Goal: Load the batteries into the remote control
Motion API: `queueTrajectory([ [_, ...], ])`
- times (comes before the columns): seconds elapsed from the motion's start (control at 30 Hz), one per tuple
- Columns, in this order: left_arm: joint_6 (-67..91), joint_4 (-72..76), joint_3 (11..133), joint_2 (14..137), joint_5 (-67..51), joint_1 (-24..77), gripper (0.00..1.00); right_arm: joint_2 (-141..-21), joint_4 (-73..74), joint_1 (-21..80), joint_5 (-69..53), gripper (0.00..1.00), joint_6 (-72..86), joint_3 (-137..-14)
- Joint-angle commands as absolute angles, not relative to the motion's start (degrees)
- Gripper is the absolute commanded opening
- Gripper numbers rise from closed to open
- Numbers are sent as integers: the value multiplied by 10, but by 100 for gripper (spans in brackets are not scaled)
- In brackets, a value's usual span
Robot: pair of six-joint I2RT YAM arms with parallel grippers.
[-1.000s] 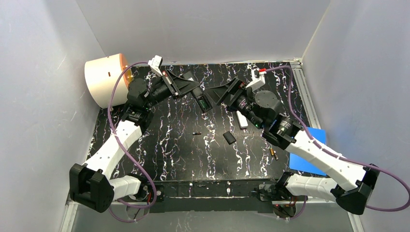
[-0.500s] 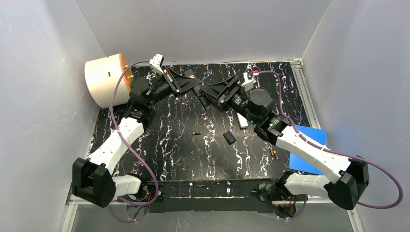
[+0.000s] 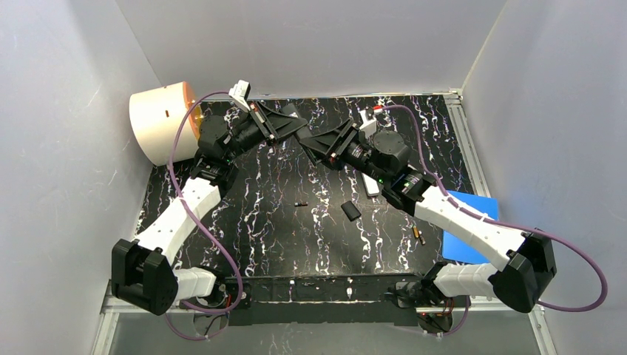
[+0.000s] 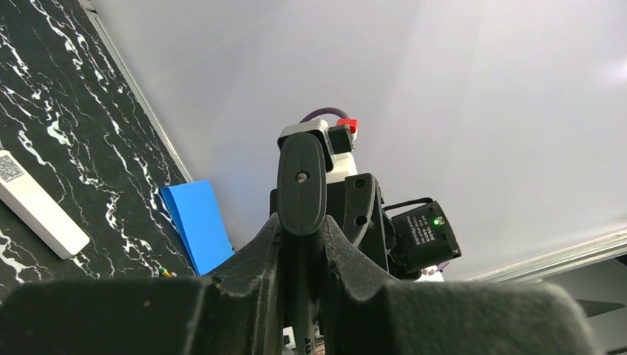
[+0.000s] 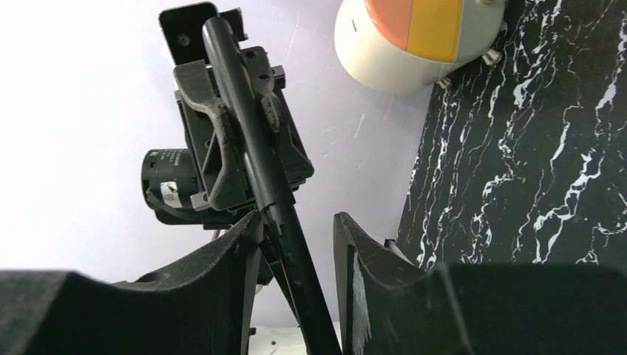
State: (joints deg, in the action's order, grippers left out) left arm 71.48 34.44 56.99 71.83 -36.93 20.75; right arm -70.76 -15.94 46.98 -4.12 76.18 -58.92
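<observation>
A black remote control (image 4: 302,185) is held up in the air, my left gripper (image 4: 301,225) shut on its one end. In the right wrist view the same remote (image 5: 251,148) runs down between the fingers of my right gripper (image 5: 299,222); it rests against the left finger, and a gap shows at the right finger. From above, left gripper (image 3: 294,133) and right gripper (image 3: 313,145) meet nose to nose over the back of the table. A small dark battery (image 3: 301,203) lies mid-table. Two more batteries (image 3: 418,237) lie near the blue pad.
A white remote (image 3: 371,185) and a small black cover (image 3: 350,211) lie on the black marbled table (image 3: 259,229). A blue pad (image 3: 469,229) sits at the right edge. A round white-and-orange container (image 3: 159,122) stands at the back left. Grey walls enclose the table.
My right arm has reached left to the black remote, and its jaws have narrowed round it. The left gripper has held the remote at the same height and stays shut on it.
</observation>
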Motion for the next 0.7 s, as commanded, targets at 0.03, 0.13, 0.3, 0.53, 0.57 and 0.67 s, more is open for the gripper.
queueTrajectory([
  [0.03,709,366,594,716,-375,208,0,-700,-180,469,-55,41,767,-604],
  [0.13,718,366,601,720,-376,209,0,-700,-184,469,-58,34,762,-599],
  [0.3,743,366,610,726,-376,209,0,-699,-185,469,-57,24,736,-594],
  [0.53,766,366,601,725,-374,209,0,-684,-211,466,-31,71,717,-583],
  [0.57,765,366,598,723,-374,209,0,-681,-218,465,-28,77,715,-582],
  [0.67,767,366,592,721,-373,208,0,-673,-239,461,-29,81,709,-573],
])
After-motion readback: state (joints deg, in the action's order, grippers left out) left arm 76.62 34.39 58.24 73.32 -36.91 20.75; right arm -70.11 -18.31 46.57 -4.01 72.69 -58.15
